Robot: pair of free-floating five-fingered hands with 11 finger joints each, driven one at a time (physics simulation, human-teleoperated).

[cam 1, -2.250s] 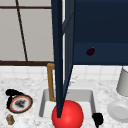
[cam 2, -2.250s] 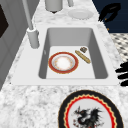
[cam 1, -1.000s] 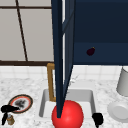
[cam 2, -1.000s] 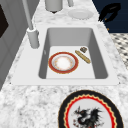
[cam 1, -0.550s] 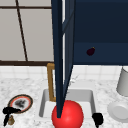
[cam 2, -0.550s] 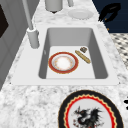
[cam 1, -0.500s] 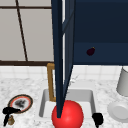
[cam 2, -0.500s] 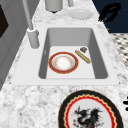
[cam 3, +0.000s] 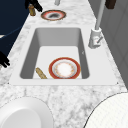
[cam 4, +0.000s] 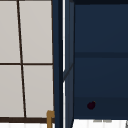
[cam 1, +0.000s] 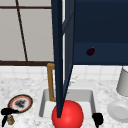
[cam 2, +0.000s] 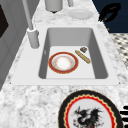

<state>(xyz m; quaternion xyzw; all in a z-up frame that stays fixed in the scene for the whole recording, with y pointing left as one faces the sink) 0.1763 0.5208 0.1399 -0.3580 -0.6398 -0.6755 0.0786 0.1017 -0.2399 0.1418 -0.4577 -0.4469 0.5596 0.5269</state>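
My left hand (cam 1: pixel 6 112) hovers at the counter's front left with its fingers spread, open, just over a small brown bottle (cam 1: pixel 10 120) and beside a dragon-patterned plate (cam 1: pixel 20 103). From the right side, this left hand (cam 3: pixel 33 3) sits above the bottle (cam 3: pixel 31 10) without gripping it. My right hand (cam 1: pixel 98 118) hangs relaxed and open at the sink's front right corner, holding nothing; in the left side view the right hand (cam 2: pixel 110 11) is near a white plate (cam 2: pixel 80 13). A red-rimmed plate (cam 2: pixel 63 62) lies in the sink (cam 2: pixel 100 57) next to a brown stick (cam 2: pixel 83 57).
An open dark blue cabinet door (cam 1: pixel 60 62) hangs down over the sink's middle. A dark purple item (cam 1: pixel 90 51) lies inside the cabinet. A red round shape (cam 1: pixel 67 115) shows in front of the sink. The faucet (cam 2: pixel 32 35) stands at the back, a grey canister (cam 1: pixel 123 82) at the right.
Over the last two seconds my left hand has slid left and toward the counter's front, off the patterned plate to the brown bottle. It has stayed there since. The right hand has held still.
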